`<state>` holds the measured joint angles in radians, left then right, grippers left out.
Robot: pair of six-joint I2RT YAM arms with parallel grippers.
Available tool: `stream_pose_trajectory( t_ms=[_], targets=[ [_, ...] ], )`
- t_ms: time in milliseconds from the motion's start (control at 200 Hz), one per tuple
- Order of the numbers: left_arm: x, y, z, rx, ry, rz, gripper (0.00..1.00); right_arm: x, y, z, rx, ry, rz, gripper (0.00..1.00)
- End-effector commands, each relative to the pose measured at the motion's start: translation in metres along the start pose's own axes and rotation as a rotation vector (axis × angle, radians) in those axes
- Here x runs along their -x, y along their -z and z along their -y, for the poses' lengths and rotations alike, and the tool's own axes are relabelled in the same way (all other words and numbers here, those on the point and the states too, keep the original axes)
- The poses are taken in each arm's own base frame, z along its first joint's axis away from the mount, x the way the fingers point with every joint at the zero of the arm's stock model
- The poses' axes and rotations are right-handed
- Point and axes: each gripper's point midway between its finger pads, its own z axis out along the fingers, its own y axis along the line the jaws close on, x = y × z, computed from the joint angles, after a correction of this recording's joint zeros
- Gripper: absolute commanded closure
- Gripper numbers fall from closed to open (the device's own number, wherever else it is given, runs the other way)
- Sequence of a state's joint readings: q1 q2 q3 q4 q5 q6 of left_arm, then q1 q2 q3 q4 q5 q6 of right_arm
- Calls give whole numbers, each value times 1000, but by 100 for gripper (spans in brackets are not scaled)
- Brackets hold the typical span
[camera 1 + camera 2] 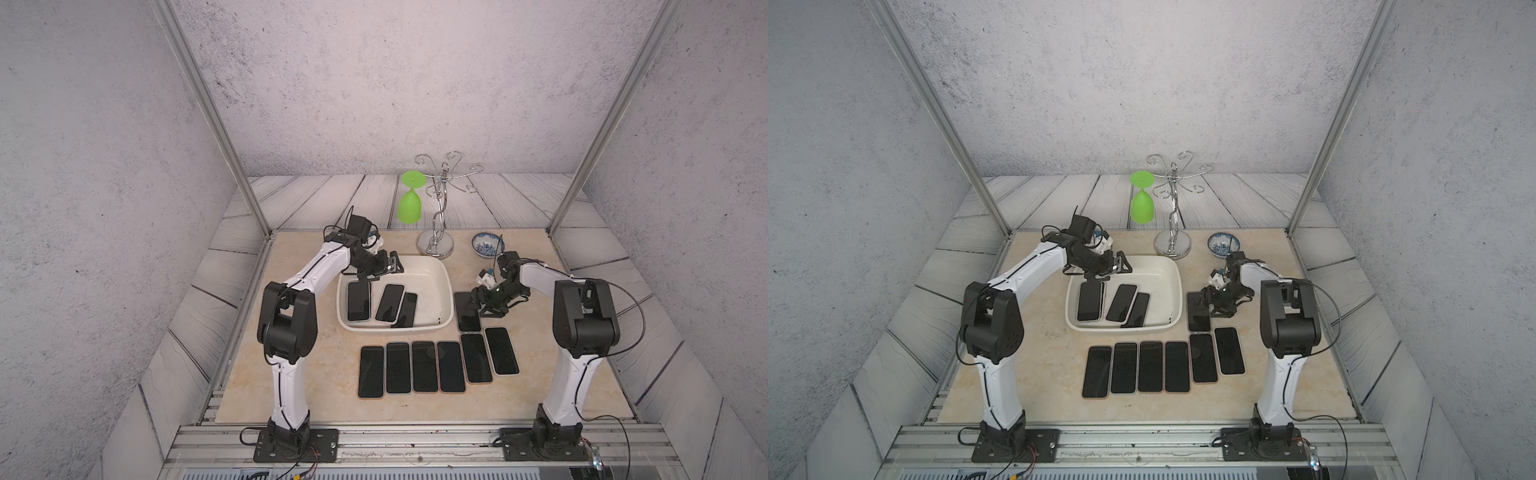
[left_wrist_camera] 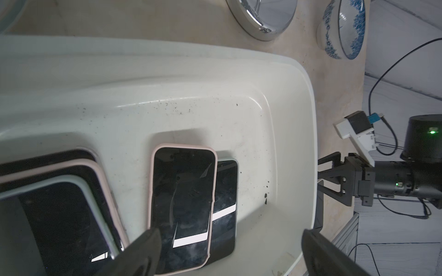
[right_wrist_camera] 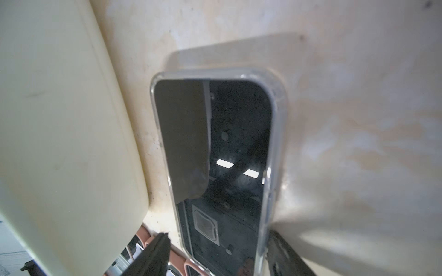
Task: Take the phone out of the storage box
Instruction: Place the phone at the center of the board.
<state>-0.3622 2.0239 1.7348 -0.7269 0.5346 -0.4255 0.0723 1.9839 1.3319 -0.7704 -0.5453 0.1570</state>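
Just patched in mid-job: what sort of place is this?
Probably a staged robot test cell: backdrop walls on aluminium posts, arms bolted to a rail, phones lined up beside the storage box.

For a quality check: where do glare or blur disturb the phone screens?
Left wrist view: white glare strips cross the pink-cased phone in the storage box; the left hand is blurred. Right wrist view: the clear-cased phone mirrors lights.

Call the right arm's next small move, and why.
Probably lift the right gripper straight up, away from the clear-cased phone. Its jaws stand open on either side of that phone, which lies on the table beside the storage box, so it looks delivered. Five phones lie in the box, waiting.
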Motion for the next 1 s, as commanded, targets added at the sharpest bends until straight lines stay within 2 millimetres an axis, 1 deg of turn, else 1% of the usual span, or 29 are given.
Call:
stream_pose_trajectory(
  t_ms=[0,90,150,255,315,405,480,641,811,996],
  targets=[
    [4,-5,-7,94,-25,9,2,11,24,14,-109,-18,69,22],
    [3,-16,-12,183,-70,-12,2,24,52,-5,-89,17,167,14],
    [2,-25,-16,260,-123,-39,2,29,69,-21,-57,45,221,10],
    [-8,-38,-33,364,-170,-120,2,27,88,-42,-12,78,262,9],
    [-13,-46,-40,372,-176,-143,2,23,94,-50,3,94,272,8],
    [-24,-59,-37,308,-182,-180,2,17,99,-57,12,107,270,8],
    [-32,-65,-37,286,-187,-211,2,15,100,-60,17,119,273,8],
    [-43,-71,-42,285,-184,-246,2,13,104,-63,18,128,275,8],
    [-56,-79,-53,298,-174,-298,2,11,100,-63,21,130,263,8],
    [-68,-88,-60,293,-164,-346,2,10,96,-65,20,137,252,8]
  ],
)
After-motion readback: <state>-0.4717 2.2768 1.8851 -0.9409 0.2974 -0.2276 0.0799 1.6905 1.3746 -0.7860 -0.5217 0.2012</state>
